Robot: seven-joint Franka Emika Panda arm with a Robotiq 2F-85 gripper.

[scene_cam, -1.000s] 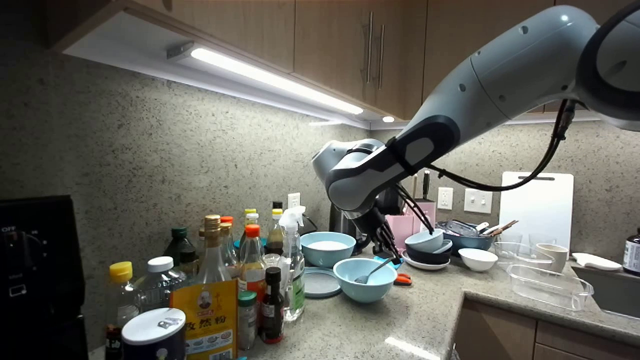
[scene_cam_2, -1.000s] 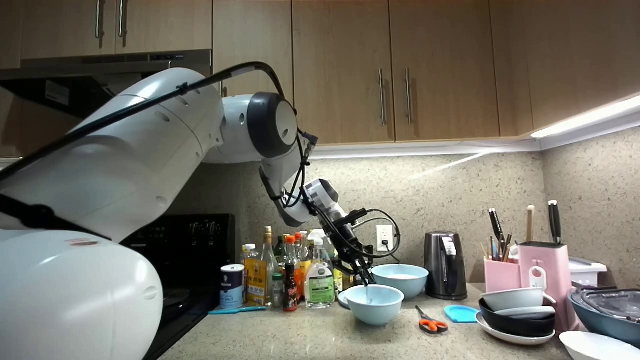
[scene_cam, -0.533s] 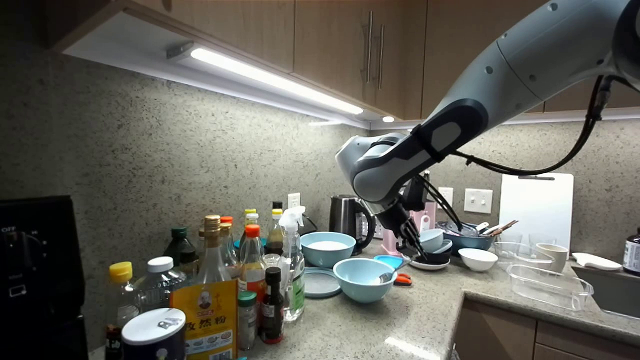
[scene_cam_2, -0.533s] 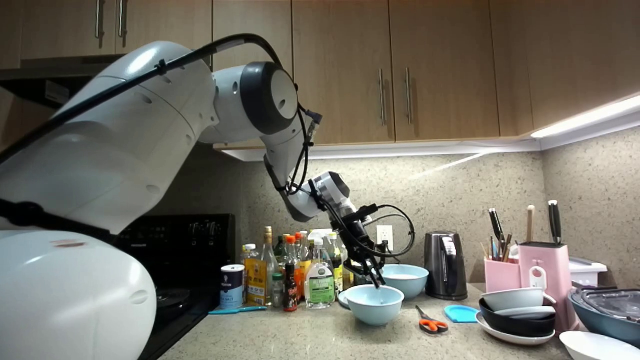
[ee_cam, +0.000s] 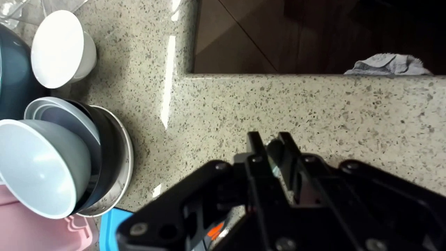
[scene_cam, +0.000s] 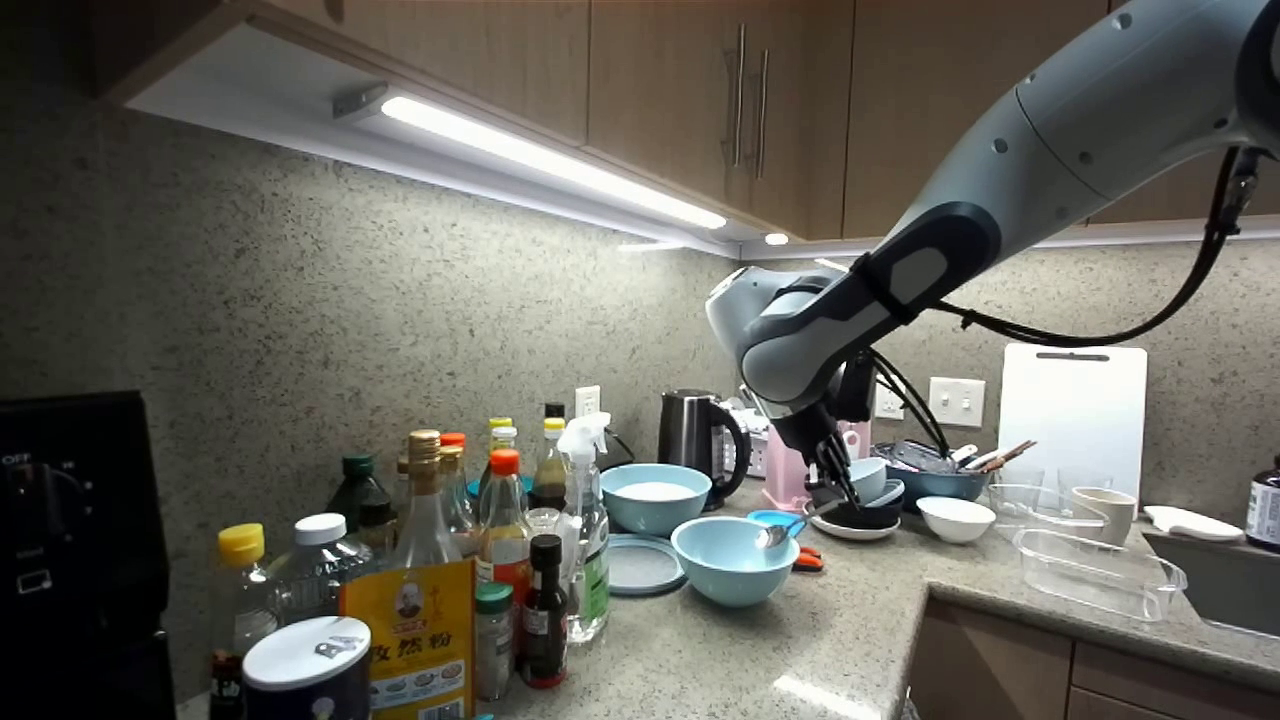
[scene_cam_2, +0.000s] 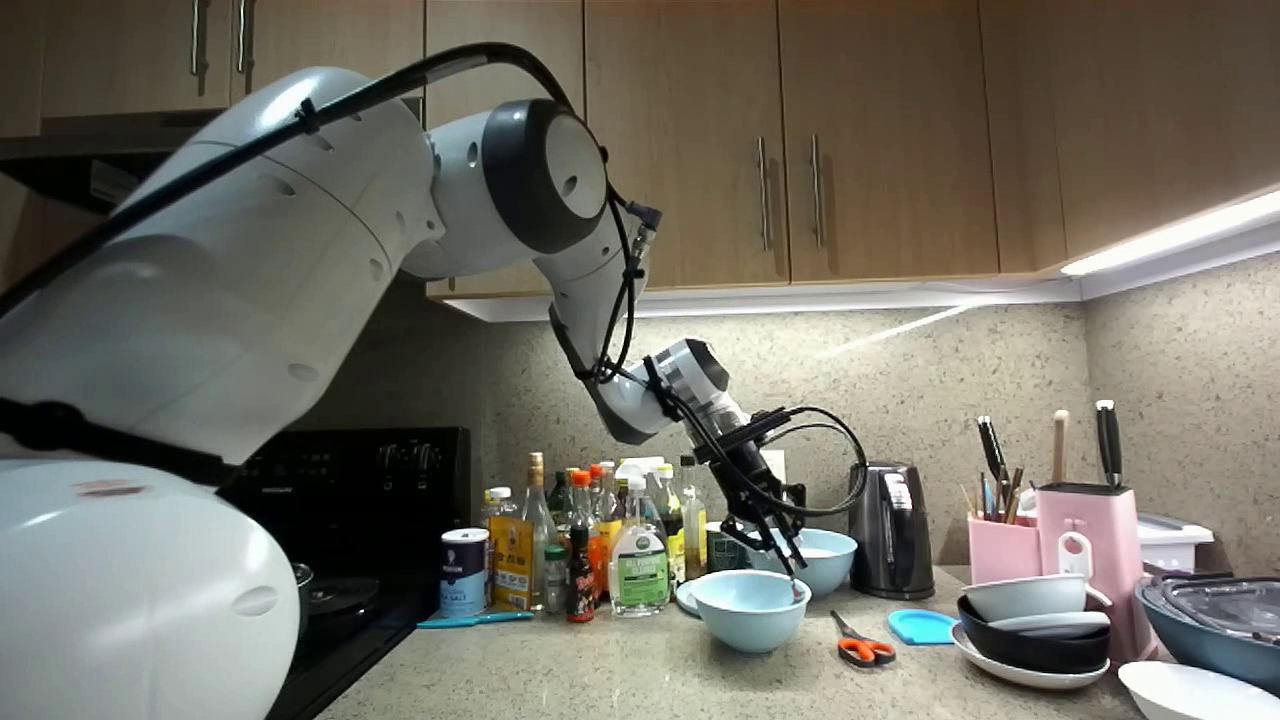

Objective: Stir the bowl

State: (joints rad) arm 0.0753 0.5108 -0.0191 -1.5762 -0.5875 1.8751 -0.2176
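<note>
Wrist view: claw (ee_cam: pixel 270 137) above the speckled counter (ee_cam: pixel 223 111), its fingers close together with a narrow gap between the tips; what fills that gap is too dark to tell here.
Grip: in an exterior view, the claw is clamped on a spoon (scene_cam: pixel 772 537), the handle running up to the fingertips.
Spoon's lie: slanted, its head inside the light-blue bowl (scene_cam: pixel 722 575), close to the rim on the side of the orange-handled scissors (scene_cam: pixel 806 562), the shaft passing over that rim.
Bowl's place: upright on the counter in both exterior views, between a round grey plate (scene_cam: pixel 640 562) and the scissors.
Behind it: a rear blue bowl (scene_cam: pixel 650 515), white inside, with a dark kettle (scene_cam: pixel 685 435) near it.
Bottle row: bottles (scene_cam_2: pixel 580 580) and a green-labelled spray bottle (scene_cam_2: pixel 641 575), a salt canister (scene_cam_2: pixel 463 570) standing at one end.
Dish stack: a pale bowl (scene_cam_2: pixel 1030 598) tilted in a black bowl (scene_cam_2: pixel 1040 650), which sits on a white plate (scene_cam_2: pixel 1040 679).
Beside the scissors: a flat bright-blue piece (scene_cam_2: pixel 922 627) on the counter.
</note>
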